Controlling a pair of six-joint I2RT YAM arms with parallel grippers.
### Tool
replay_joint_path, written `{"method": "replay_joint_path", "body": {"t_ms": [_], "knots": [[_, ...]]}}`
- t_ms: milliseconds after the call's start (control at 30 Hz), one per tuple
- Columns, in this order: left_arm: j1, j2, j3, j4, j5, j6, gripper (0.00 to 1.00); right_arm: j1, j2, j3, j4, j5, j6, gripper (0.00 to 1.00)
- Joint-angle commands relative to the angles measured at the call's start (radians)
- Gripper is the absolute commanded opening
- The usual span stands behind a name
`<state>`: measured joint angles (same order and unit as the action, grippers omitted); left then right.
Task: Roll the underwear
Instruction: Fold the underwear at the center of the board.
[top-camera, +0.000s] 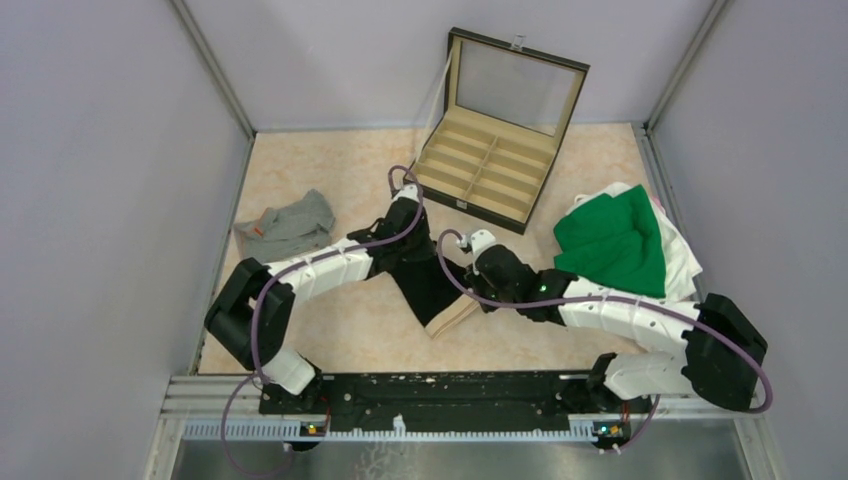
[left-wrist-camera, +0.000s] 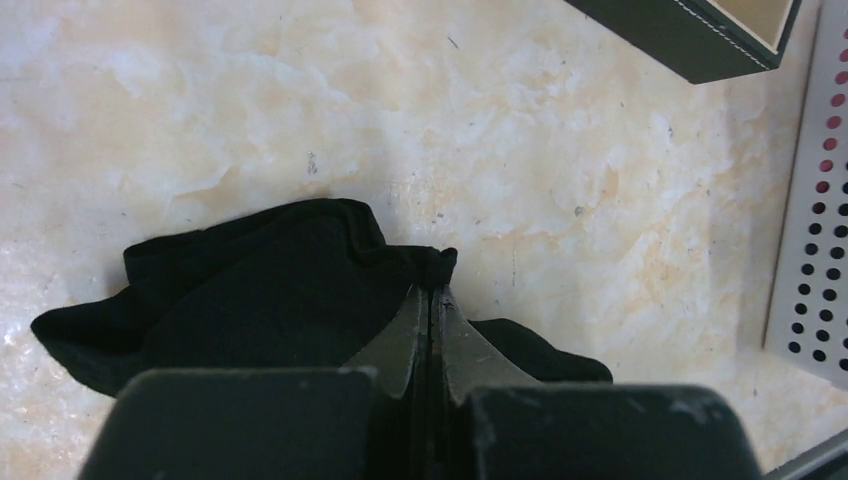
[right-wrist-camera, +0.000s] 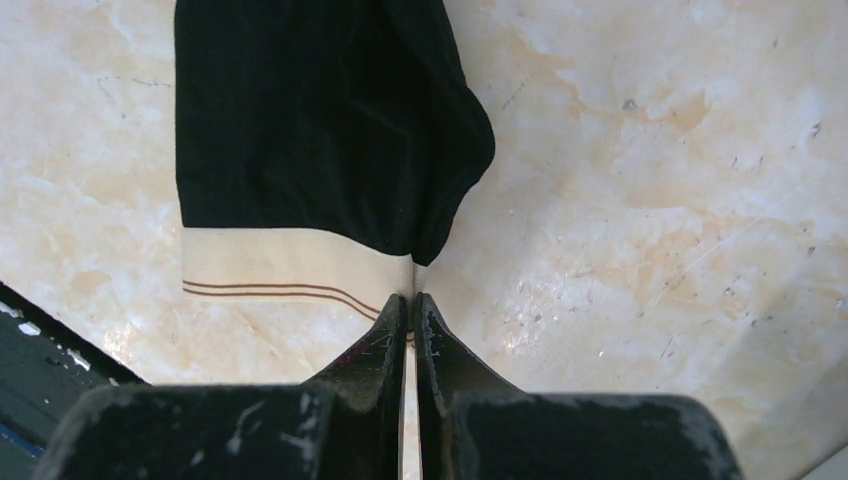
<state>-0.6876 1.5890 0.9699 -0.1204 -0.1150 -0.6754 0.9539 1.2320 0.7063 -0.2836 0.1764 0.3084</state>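
The black underwear (top-camera: 428, 285) with a cream waistband (top-camera: 452, 318) lies stretched in the middle of the table between both arms. My left gripper (top-camera: 404, 232) is shut on its far black edge (left-wrist-camera: 300, 290), the fabric pinched between the closed fingertips (left-wrist-camera: 418, 320). My right gripper (top-camera: 478, 296) is shut on the corner of the cream waistband (right-wrist-camera: 290, 270), its fingertips (right-wrist-camera: 395, 330) pressed together. The heather grey underwear (top-camera: 288, 226) with a small orange label lies crumpled at the left, apart from both grippers.
An open compartmented wooden case (top-camera: 490, 165) with a raised lid stands at the back centre; its dark corner shows in the left wrist view (left-wrist-camera: 700, 35). A pile of green and white clothes (top-camera: 625, 245) lies at the right. Grey walls enclose the table.
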Motion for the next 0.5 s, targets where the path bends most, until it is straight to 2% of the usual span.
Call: {"method": "replay_joint_path", "body": {"t_ms": [0,467], "knots": [[0.031,-0.081,-0.057,0.114,0.047,-0.024,0.00,0.059,0.039,0.091,-0.045,0.123,-0.071,0.00],[0.085,-0.203,-0.177,0.178,0.018,-0.042,0.00,0.201,0.105,0.176,-0.109,0.280,-0.172,0.00]]}}
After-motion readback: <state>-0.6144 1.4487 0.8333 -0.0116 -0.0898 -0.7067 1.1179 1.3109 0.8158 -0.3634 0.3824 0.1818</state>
